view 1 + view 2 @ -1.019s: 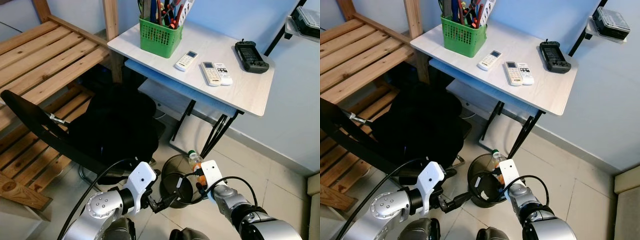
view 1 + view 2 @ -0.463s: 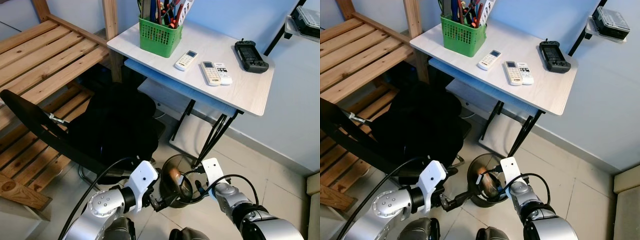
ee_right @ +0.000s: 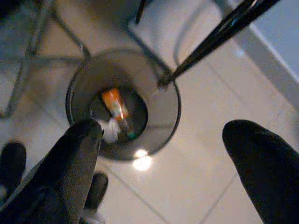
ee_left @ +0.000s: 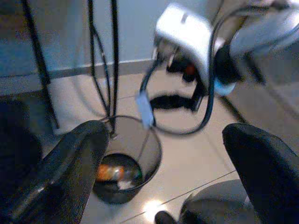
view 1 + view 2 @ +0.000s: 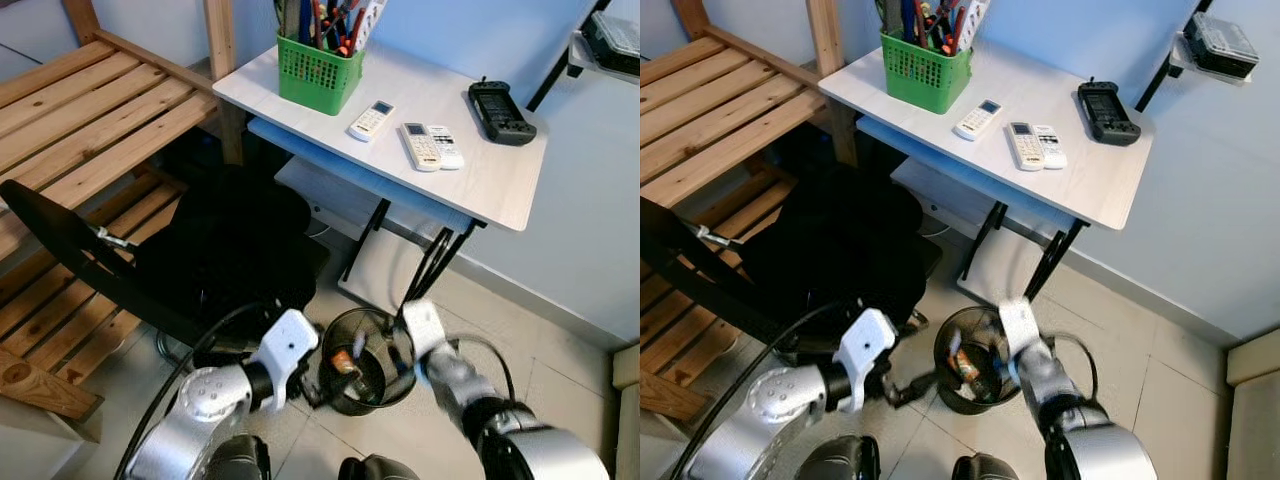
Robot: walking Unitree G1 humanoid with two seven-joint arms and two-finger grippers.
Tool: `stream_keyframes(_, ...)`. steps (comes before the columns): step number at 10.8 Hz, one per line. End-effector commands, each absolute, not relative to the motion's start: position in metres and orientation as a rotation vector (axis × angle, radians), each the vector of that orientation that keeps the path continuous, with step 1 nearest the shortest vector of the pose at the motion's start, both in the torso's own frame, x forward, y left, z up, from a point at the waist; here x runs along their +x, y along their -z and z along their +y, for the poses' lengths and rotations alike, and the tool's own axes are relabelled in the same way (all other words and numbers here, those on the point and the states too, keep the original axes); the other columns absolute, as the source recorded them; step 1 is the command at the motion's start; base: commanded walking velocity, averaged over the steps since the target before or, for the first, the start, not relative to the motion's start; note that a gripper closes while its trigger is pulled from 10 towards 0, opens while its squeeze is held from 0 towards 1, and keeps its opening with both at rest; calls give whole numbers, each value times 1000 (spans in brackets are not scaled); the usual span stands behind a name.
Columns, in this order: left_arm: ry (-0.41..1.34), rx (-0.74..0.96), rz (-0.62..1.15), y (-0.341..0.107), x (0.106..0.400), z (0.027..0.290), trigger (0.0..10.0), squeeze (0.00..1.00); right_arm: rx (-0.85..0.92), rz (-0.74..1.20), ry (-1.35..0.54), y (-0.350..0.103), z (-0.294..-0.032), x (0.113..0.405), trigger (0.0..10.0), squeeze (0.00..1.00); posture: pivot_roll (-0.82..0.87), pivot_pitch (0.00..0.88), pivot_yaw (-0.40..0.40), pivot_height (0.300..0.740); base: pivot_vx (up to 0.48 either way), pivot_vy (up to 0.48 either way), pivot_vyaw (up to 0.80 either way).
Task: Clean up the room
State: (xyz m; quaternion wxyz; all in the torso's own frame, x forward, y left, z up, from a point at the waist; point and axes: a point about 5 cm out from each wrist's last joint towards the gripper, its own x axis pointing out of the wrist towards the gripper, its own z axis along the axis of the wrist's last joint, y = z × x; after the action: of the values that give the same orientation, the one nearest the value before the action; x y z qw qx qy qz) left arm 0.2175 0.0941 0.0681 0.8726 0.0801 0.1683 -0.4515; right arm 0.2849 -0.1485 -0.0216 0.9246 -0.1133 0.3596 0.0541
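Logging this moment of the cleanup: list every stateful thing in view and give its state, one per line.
bottle: lying inside the bin, on its side
bin: upright on the floor, uncovered
right gripper: open, above the bin
left gripper: open, beside the bin
green basket: upright on the desk, full of tools
remotes: lying flat on the desk

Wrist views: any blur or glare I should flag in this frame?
Left wrist view: the right arm is motion-smeared, and glare spots the tile by the trash bin. Right wrist view: soft focus, a bright reflection on the floor below the bin; the bottle inside remains recognisable.
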Motion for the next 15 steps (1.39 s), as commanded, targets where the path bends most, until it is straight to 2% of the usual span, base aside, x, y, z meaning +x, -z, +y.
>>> stream_keyframes(1, 925, 188, 352, -66, 219, 94, 10000, 0, -204, 718, -87, 19, -151, 288, 10000, 0, 206, 120, -97, 731, 0, 0, 0)
stream_keyframes(3, 652, 224, 273, -73, 247, 111, 10000, 0, -103, 516, -26, -5, -159, 306, 10000, 0, 172, 87, -85, 731, 0, 0, 0)
stream_keyframes(5, 412, 197, 163, -91, 263, 132, 10000, 0, -37, 302, 61, -24, -186, 306, 10000, 0, 131, 40, -72, 731, 0, 0, 0)
stream_keyframes(6, 348, 183, 111, -101, 264, 141, 10000, 0, -6, 210, 113, -33, -198, 300, 10000, 0, 104, 10, -62, 731, 0, 0, 0)
stream_keyframes(8, 315, 172, -23, -128, 264, 141, 10000, 0, 73, 17, 170, -59, -208, 279, 10000, 0, 73, 0, -45, 731, 0, 0, 0)
stream_keyframes(10, 312, 155, -89, -136, 264, 136, 10000, 0, 83, -5, 120, -59, -202, 251, 10000, 0, 36, 0, -48, 731, 0, 0, 0)
stream_keyframes(12, 334, 144, -53, -129, 272, 127, 10000, 0, 117, 47, 80, -49, -188, 255, 10000, 0, 21, 0, -30, 731, 0, 0, 0)
stream_keyframes(14, 375, 156, -50, -129, 279, 118, 10000, 0, 232, 119, 64, -49, -166, 267, 10000, 0, 14, 0, -12, 731, 174, -161, 0)
stream_keyframes(15, 392, 159, -50, -128, 280, 115, 10000, 0, 203, 112, 28, -51, -159, 270, 10000, 0, 14, 0, -8, 731, 364, -311, 0)
